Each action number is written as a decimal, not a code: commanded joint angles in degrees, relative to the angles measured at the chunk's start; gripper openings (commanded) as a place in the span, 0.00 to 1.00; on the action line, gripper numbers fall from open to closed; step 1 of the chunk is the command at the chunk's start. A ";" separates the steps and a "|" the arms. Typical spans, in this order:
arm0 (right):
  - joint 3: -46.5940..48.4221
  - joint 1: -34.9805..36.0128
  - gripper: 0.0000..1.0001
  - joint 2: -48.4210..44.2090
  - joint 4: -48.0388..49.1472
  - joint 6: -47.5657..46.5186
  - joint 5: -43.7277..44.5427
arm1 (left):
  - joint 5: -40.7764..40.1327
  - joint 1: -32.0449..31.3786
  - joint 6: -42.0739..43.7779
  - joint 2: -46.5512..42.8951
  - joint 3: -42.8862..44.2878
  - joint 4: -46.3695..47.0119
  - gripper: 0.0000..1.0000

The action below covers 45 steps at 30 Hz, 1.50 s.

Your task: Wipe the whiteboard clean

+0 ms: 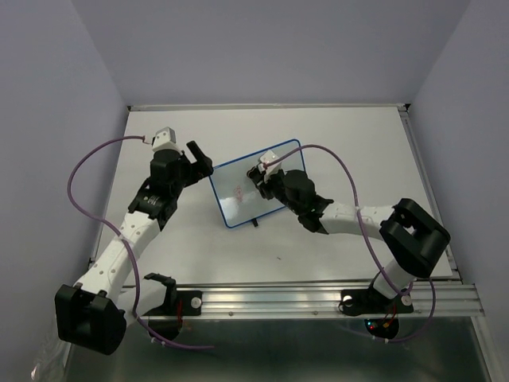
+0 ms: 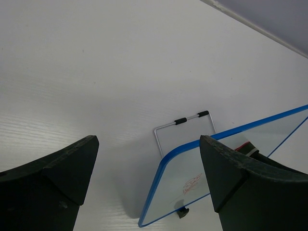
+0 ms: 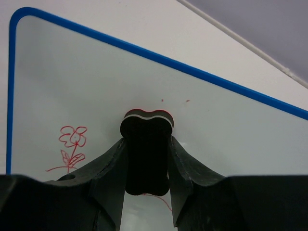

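The whiteboard [image 1: 238,195], blue-framed, stands tilted at the table's middle on a wire stand [image 2: 185,124] and a black foot [image 2: 182,212]. A red flower drawing [image 3: 72,144] sits on its left part, also visible in the left wrist view [image 2: 192,183], and a thin red line runs below the eraser. My right gripper [image 3: 147,144] is shut on a black eraser [image 3: 147,154] with a red-and-white top edge, held against the board's face [image 3: 226,125], right of the flower. In the top view that gripper [image 1: 263,177] is over the board's upper right. My left gripper [image 1: 200,157] is open and empty just left of the board's upper left corner [image 2: 166,161].
The white tabletop [image 1: 342,135] is walled by grey panels at the back and sides. A metal rail [image 1: 318,298] runs along the near edge. Purple cables [image 1: 83,171] loop off both arms. A small dark speck [image 1: 278,257] lies in front of the board.
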 commanded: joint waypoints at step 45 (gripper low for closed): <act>6.31 0.06 0.08 1.24 -7.32 3.91 -4.77 | -2.31 -0.76 -1.02 -5.17 -3.06 0.54 0.99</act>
